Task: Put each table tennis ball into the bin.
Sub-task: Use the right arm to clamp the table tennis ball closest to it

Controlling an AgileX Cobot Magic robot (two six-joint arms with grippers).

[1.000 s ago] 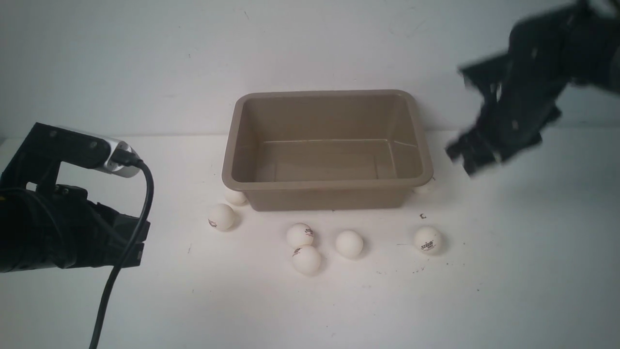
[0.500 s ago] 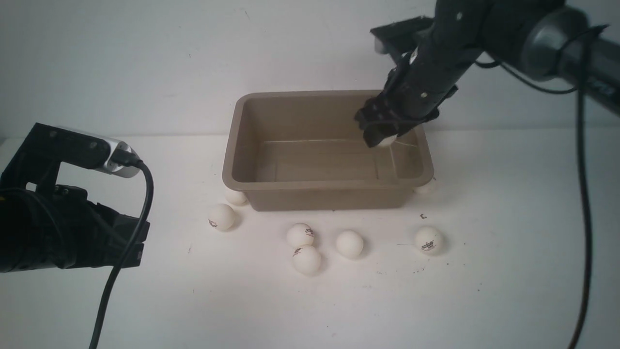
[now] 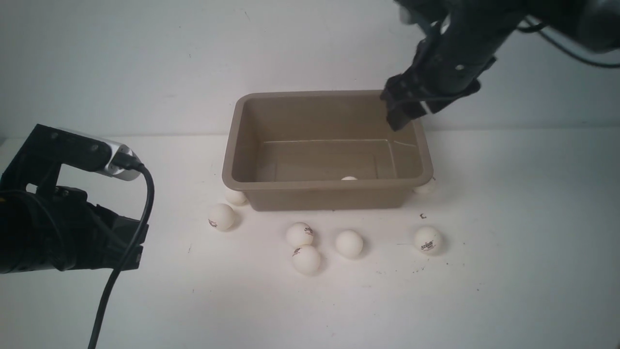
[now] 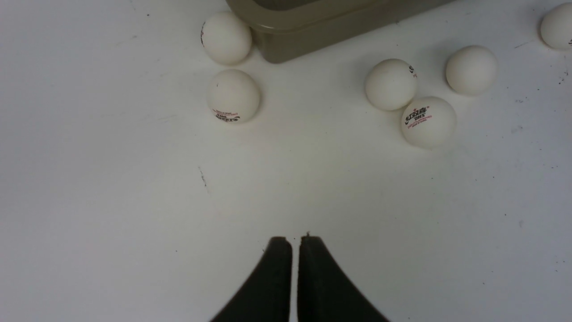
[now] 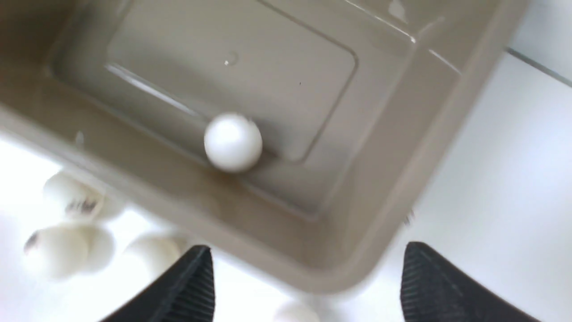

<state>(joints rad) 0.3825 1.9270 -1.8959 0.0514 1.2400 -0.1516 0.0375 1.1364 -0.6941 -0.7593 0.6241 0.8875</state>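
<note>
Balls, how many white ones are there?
8 balls: one inside the bin; one at each front corner; five on the table in front. Others may hide behind it.

Soft, even light from overhead. The white surface (image 3: 508, 300) reads bright, dimming toward the front view's corners. The balls (image 3: 348, 243) throw short, faint shadows, and thin glints streak the bin (image 5: 277, 67) floor. The right wrist view is motion-smeared, its whites nearly blown out — the left wrist view is sharp.
</note>
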